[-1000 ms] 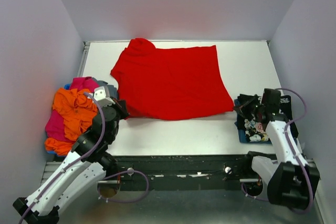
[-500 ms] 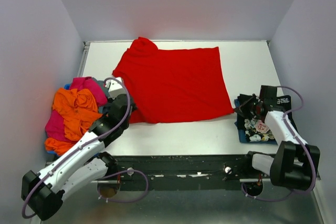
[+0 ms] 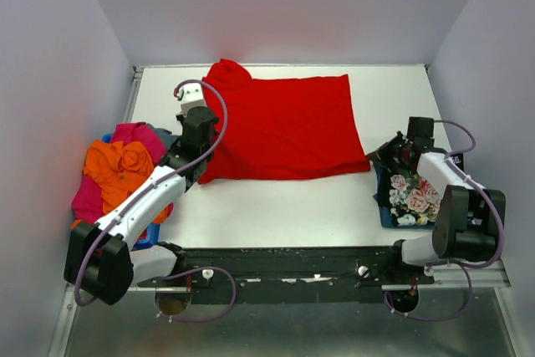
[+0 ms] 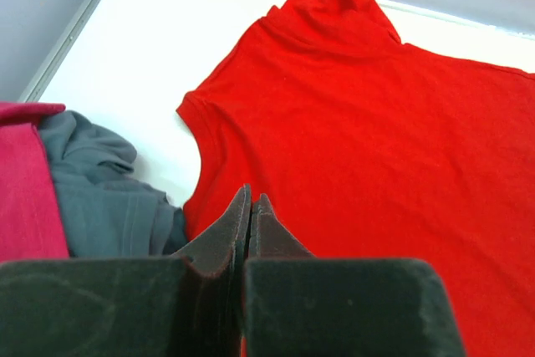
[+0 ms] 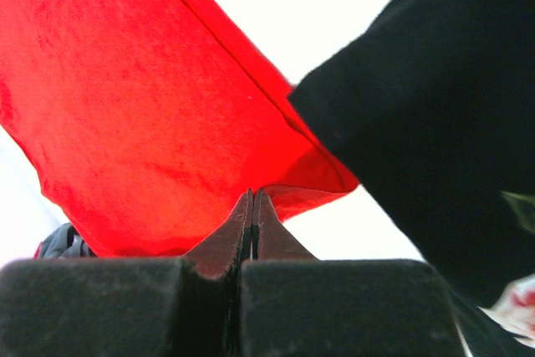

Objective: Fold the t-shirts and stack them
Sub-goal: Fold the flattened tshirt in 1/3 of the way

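Both arms have reached forward to the red tee (image 3: 284, 127), which lies spread mid-bench (image 3: 276, 215). The right tool (image 5: 252, 198), pressed together, pinches the tee's near right corner. The left tool (image 4: 251, 202), also pressed together, sits at its left edge, and I cannot tell whether it grips cloth. A fold looks ready to start.

A white table (image 3: 284, 206) filled the middle of the scene, boxed in by plain pale lavender walls (image 3: 50, 81) on the left, back and right. A thin metal channel (image 3: 132, 94) ran along the table's left edge. At the table's right edge sat a blue tray (image 3: 384, 216), only its near-left rim showing. A sliver of another blue container (image 3: 147, 235) showed at the left edge. A dark rail (image 3: 284, 261) ran across the near edge, with a grey metal floor (image 3: 292, 332) below it.
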### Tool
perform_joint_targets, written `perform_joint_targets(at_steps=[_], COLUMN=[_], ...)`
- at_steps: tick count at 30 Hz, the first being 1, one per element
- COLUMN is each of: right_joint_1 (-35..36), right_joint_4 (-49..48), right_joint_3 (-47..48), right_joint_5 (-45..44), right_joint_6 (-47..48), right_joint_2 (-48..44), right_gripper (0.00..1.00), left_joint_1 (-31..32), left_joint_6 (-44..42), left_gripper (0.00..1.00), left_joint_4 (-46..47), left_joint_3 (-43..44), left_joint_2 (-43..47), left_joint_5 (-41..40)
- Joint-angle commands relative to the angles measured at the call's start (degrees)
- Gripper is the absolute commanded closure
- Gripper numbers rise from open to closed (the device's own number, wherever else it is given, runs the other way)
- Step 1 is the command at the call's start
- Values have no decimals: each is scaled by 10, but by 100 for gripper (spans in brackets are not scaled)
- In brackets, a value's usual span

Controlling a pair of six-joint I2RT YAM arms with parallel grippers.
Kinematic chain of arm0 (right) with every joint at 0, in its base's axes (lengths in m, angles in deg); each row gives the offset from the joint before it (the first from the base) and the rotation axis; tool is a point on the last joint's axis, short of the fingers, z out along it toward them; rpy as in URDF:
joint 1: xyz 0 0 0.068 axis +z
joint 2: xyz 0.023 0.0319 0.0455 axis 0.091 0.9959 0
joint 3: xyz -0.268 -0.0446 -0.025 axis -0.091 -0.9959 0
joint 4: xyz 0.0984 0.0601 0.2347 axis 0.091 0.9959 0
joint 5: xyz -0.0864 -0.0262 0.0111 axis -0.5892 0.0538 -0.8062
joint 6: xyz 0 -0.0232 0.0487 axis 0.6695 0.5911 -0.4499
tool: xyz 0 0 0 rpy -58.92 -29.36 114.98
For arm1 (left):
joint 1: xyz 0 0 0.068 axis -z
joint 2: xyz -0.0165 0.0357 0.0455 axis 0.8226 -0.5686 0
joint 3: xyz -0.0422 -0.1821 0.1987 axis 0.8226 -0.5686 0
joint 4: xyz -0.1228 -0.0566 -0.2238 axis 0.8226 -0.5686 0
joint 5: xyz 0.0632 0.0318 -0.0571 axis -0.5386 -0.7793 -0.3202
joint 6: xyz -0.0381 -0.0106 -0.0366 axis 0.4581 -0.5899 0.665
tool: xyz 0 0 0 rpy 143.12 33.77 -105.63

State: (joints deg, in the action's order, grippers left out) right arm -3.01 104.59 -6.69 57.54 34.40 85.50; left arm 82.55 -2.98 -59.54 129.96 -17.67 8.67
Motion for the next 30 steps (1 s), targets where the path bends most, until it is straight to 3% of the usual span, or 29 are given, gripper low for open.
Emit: perform_joint_targets(at_steps=[1, 15, 30], right_joint_1=[13, 18, 35], right_joint_4=[-20, -14, -9], right_joint_3=[53, 154, 236], right_joint_5=[-3, -6, -4], right_joint_6=[-27, -54, -67], right_joint_2=[39, 141, 221], right_gripper=[99, 99, 99], left_joint_1=[-33, -79, -113], left_joint_6=[-42, -79, -94], left_gripper=[100, 100, 100], left_joint_4=[59, 120, 124], left_joint_3=[36, 100, 160], left_joint_2=[-44, -137, -186], left_joint_5=[50, 88, 107])
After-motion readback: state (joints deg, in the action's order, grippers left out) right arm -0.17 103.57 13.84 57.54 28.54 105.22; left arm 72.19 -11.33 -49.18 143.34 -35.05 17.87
